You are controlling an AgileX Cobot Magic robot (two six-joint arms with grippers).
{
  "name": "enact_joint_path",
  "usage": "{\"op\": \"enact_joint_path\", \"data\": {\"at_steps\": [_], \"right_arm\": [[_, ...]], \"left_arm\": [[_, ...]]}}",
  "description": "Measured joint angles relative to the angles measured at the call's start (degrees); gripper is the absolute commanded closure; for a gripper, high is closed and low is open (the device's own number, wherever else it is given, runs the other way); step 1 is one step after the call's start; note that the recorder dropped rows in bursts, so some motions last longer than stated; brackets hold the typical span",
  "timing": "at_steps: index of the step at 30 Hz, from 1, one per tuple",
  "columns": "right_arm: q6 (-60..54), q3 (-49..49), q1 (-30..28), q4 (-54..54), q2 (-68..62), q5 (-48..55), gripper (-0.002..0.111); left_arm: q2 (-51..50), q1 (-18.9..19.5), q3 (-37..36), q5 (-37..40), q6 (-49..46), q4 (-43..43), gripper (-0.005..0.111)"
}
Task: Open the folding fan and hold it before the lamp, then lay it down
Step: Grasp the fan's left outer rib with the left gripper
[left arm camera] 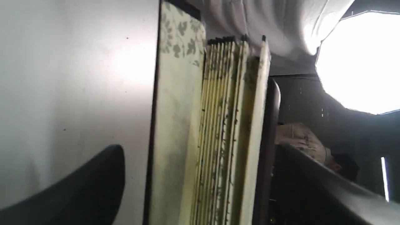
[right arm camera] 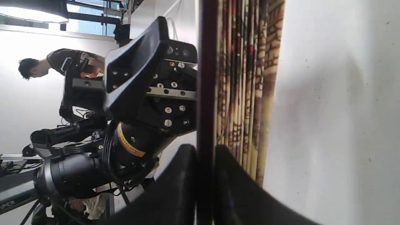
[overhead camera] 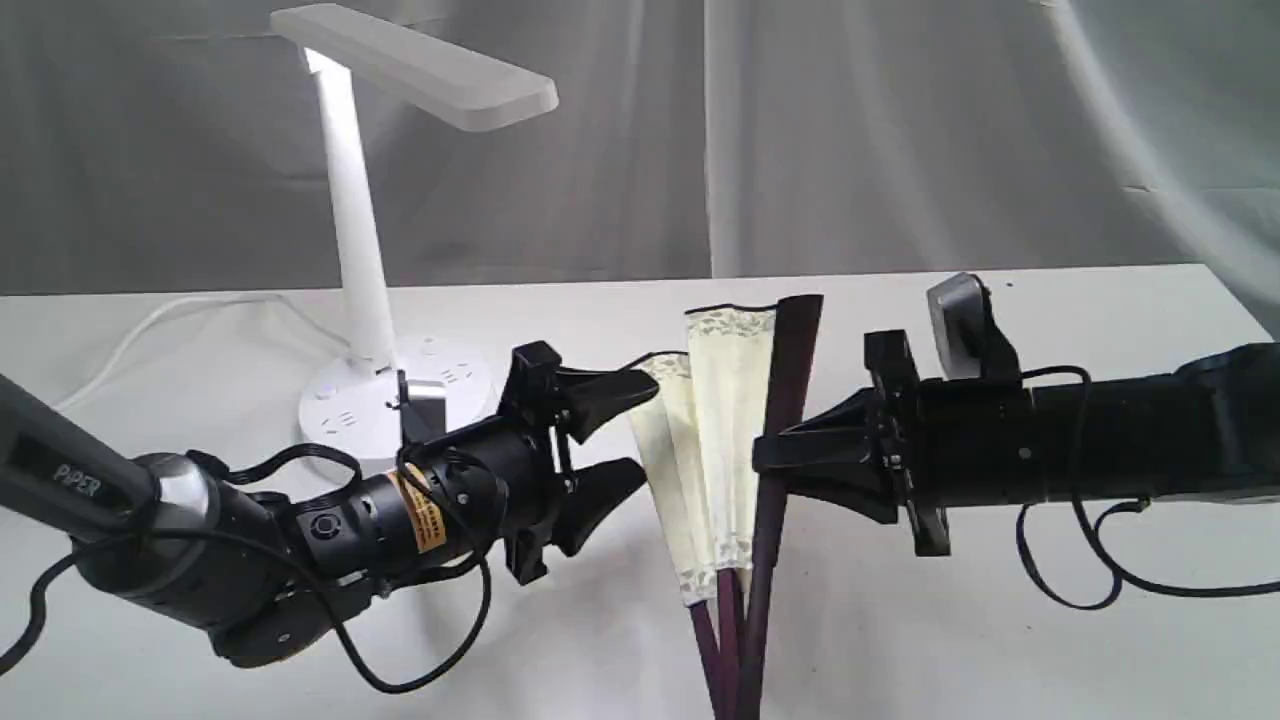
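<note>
Spanning the scene, your white table [overhead camera: 1000, 620] runs under both arms, with a grey curtain [overhead camera: 900, 130] hanging behind it. You have the lamp [overhead camera: 355, 230] at the rear left, its flat head up high on a slim post, its round base on the table and its cord [overhead camera: 150, 335] trailing off to the left. It stands behind your left arm and well apart from the fan [overhead camera: 735, 420]. The fan is held upright near the middle, above the table, between the two arms. Its narrow end points down past the bottom edge of the exterior view and its patterned border is at the top. It is only partly spread: a few cream pleats [overhead camera: 690, 430] lean out to the left, and the rest are bunched against the dark guard [overhead camera: 790, 400] on the right. Your right gripper [overhead camera: 765, 460] comes in level from the right, and its jaws are clamped narrow on that guard about halfway up; the right wrist view shows the dark strip pinched between them. Your left gripper [overhead camera: 648, 430] faces the fan from the left with its jaws spread wide and holding nothing. Its tips are just beside the outermost pleat, and you cannot tell whether they touch it.
</note>
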State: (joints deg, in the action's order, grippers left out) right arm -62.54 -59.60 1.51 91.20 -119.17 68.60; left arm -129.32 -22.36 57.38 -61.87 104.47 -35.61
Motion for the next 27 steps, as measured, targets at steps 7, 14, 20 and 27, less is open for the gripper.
{"op": "enact_joint_path", "data": {"at_steps": [7,14,20,27], "right_arm": [[-0.11,0.0,1.63,0.11,0.0,0.0,0.108],[-0.11,0.0,2.43,0.23,0.0,0.0,0.108],[-0.11,0.0,2.43,0.23,0.0,0.0,0.108],[-0.2,0.0,2.43,0.23,0.0,0.11,0.108]], "left_arm": [[-2.0,0.0,3.17,-3.02,0.08,1.98,0.04],[-2.0,0.0,4.0,-2.7,0.12,1.98,0.04],[-2.0,0.0,4.0,-0.94,0.12,1.0,0.062],[-2.0,0.0,4.0,-0.3,0.12,0.91,0.093]]}}
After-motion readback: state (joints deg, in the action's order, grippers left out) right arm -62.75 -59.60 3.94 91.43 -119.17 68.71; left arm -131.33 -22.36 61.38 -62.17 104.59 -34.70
